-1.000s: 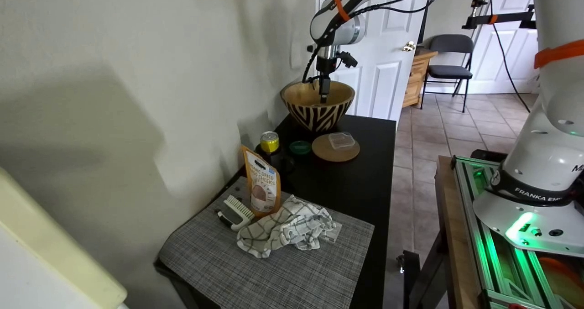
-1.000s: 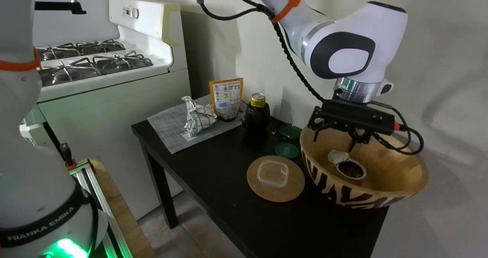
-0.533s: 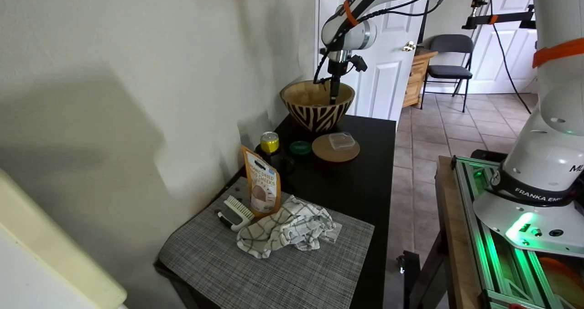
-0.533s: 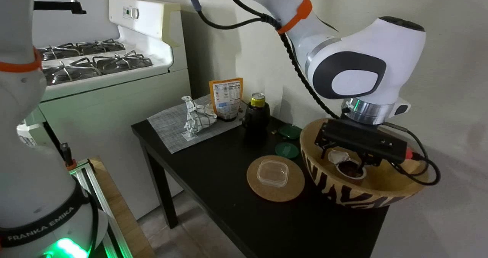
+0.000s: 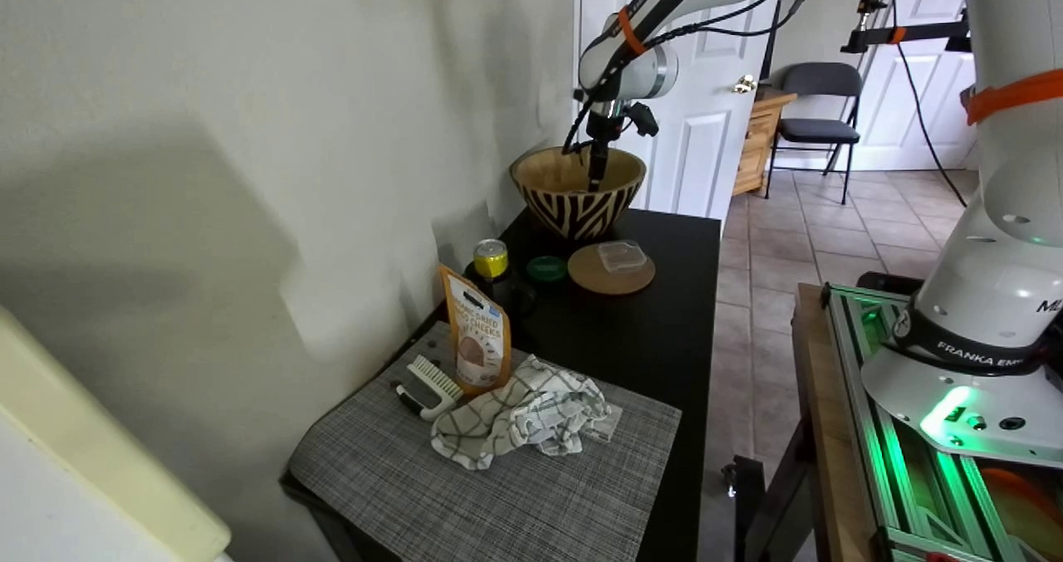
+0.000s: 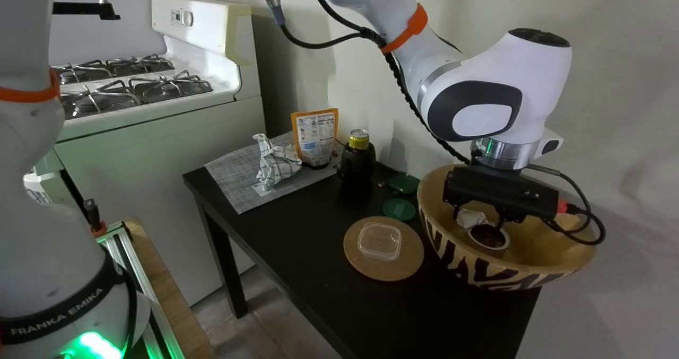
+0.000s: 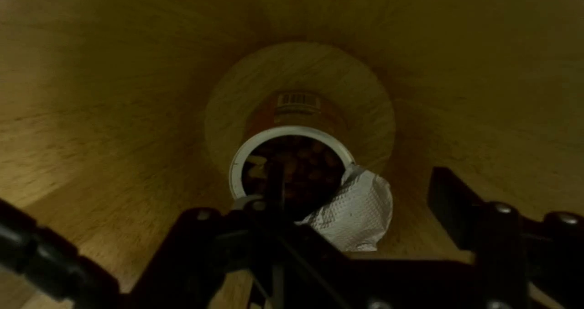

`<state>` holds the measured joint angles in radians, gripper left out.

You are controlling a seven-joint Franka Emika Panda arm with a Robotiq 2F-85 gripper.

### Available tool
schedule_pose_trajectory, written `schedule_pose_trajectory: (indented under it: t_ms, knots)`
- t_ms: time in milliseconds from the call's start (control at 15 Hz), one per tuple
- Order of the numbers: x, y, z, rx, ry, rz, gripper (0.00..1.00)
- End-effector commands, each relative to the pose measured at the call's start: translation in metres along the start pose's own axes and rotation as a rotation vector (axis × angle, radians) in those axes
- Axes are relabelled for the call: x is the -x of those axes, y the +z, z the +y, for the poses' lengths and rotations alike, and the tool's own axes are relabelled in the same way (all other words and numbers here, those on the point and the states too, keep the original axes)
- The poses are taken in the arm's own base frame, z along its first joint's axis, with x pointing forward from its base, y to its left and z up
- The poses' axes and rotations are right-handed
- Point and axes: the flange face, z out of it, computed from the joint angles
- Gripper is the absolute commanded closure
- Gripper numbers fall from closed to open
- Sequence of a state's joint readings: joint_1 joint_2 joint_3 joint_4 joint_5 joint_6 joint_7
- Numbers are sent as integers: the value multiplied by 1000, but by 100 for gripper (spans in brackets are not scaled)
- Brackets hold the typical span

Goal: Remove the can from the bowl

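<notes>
The bowl, tan with dark zigzag stripes, stands at the end of the black table against the wall; it also shows in an exterior view. Inside it sits an open can with a white rim, dark contents and a peeled foil lid. In an exterior view the can is partly covered by the gripper. My gripper is open and empty, pointing down inside the bowl. In the wrist view its left finger overlaps the can's opening and its right finger is beyond the foil. Contact with the can cannot be told.
Beside the bowl lies a flat wooden disc with a clear plastic container. Green lids and a black mug holding a yellow can stand nearby. An orange pouch, brush and towel rest on a grey mat.
My gripper has come down into the bowl over the last second. In the last half second it has shifted slightly to the left in both exterior views. The can has not visibly moved.
</notes>
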<state>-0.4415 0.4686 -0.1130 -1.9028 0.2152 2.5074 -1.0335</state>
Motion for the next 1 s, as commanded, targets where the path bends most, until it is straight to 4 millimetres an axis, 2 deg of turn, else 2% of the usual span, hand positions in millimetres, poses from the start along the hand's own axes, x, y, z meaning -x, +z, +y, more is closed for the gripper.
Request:
schedule_pose_trajectory:
  t_ms: [0, 200, 267, 600, 933]
  knots:
    - [0, 19, 0, -11, -48, -7, 26]
    - [-1, 28, 0, -12, -73, -4, 36]
    - [-3, 31, 0, -10, -83, -4, 43]
    - [-6, 41, 3, -5, -107, -5, 43]
    - [-12, 49, 4, -7, -125, 0, 51]
